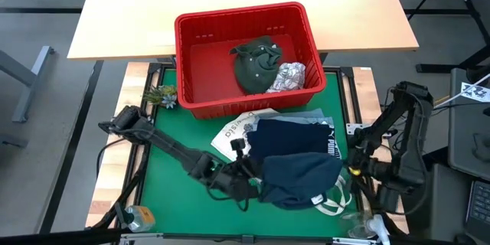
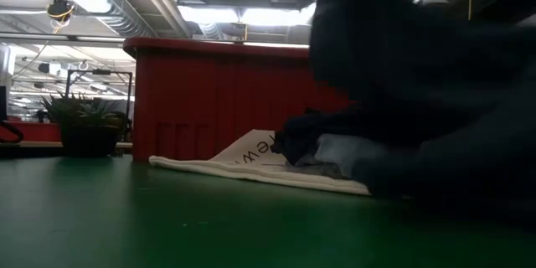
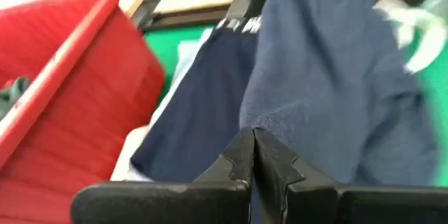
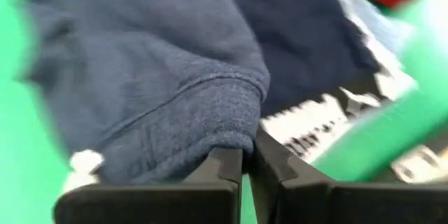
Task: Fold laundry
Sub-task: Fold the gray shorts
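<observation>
Left side first: your left gripper [image 3: 252, 155] is pinched tight on one edge of the navy blue garment [image 1: 302, 176], high over the green mat [image 1: 164, 176]. On the other side your right gripper [image 4: 246, 159] is clamped on the ribbed hem of that same piece. So you've got it by two points. I'd say pull those apart evenly so the cloth goes taut and flat before you lay it down, and keep it off the folded pile [image 1: 295, 136] and the white tote bag [image 1: 237, 132] under it.

Containers: the red basket [image 1: 197, 53] sits behind the mat with a dark olive green garment [image 1: 256, 63] and a white leaf-print one [image 1: 287, 76] inside.
</observation>
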Action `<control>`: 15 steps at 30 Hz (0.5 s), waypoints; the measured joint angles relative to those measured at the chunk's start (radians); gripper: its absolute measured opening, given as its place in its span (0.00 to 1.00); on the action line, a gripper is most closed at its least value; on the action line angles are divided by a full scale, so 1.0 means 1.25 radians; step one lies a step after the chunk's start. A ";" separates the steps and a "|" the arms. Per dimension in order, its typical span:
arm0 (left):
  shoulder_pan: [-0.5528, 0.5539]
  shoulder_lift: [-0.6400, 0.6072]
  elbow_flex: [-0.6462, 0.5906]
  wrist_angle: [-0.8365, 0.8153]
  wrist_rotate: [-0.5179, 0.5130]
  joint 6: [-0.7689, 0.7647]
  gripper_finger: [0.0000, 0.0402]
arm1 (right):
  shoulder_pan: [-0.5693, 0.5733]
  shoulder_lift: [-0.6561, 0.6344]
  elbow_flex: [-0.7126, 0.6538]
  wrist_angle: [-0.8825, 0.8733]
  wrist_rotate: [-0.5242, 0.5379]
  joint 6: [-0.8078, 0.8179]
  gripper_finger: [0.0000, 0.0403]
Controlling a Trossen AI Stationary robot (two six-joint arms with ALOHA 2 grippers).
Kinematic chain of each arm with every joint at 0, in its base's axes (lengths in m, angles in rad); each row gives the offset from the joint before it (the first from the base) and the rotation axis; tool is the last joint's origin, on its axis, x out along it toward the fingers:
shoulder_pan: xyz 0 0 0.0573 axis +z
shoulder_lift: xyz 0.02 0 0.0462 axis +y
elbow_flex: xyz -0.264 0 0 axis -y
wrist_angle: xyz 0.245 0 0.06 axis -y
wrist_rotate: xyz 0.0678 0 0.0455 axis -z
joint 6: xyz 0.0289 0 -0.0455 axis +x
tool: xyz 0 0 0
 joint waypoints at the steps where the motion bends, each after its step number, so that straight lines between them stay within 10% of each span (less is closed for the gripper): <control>1: 0.011 0.009 0.000 -0.008 -0.001 0.000 0.00 | -0.007 0.000 -0.017 -0.011 -0.022 0.013 0.03; 15: 0.163 0.042 0.000 -0.064 0.019 -0.001 0.00 | -0.159 0.000 -0.151 -0.056 -0.045 0.034 0.03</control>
